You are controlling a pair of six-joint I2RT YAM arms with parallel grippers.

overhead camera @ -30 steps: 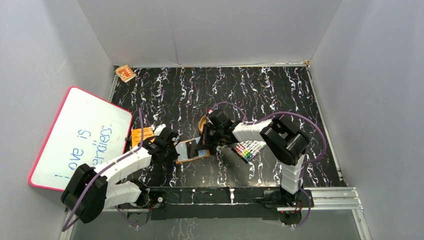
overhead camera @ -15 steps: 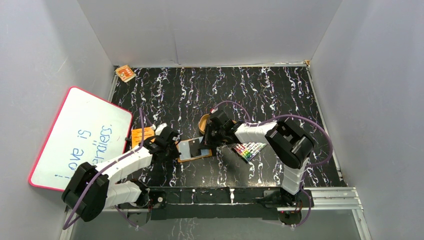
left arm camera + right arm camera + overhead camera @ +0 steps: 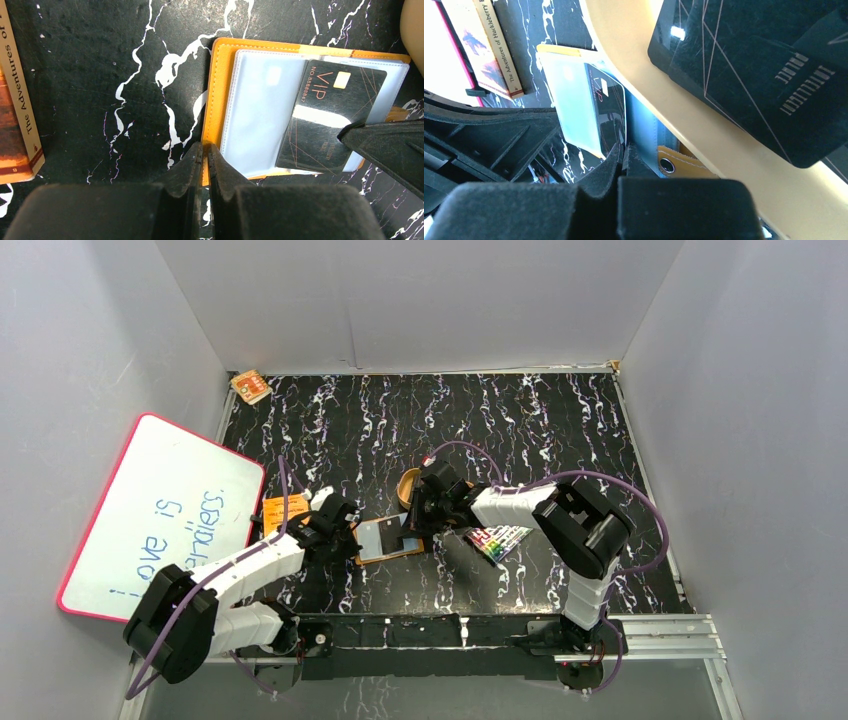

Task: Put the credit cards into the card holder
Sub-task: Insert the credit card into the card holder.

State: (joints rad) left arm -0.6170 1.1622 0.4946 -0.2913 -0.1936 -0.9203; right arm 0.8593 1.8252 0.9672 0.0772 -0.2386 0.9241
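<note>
**Arm pose.** The left arm runs low from its base toward 1 o'clock and ends at the 9 o'clock edge of the card holder. The right arm rises from its base, folds at the elbow and reaches toward 9 o'clock, wrist pitched down over the holder's 3 o'clock side.

**Tool state.** The left tool is pressed together on the orange border of the card holder, near its 7 o'clock corner. The right tool is pressed fully together. Its tips touch the outer edge of one credit card; whether the card is nipped between them cannot be determined.

**Task items.** The card holder lies open and flat on the tabletop, near the arms. Its cover is orange and its clear, light-blue sleeve faces up. Its snap tab projects at the 3 o'clock side. The credit card is black, marked "VIP" with a gold chip, and lies slightly skewed on the sleeve's 3 o'clock half. More black credit cards lie overlapped in the tan tray, at 1 o'clock of the holder.

**Surroundings.** An orange booklet lies at 9 o'clock of the holder and a marker pack at 3 o'clock.
</note>
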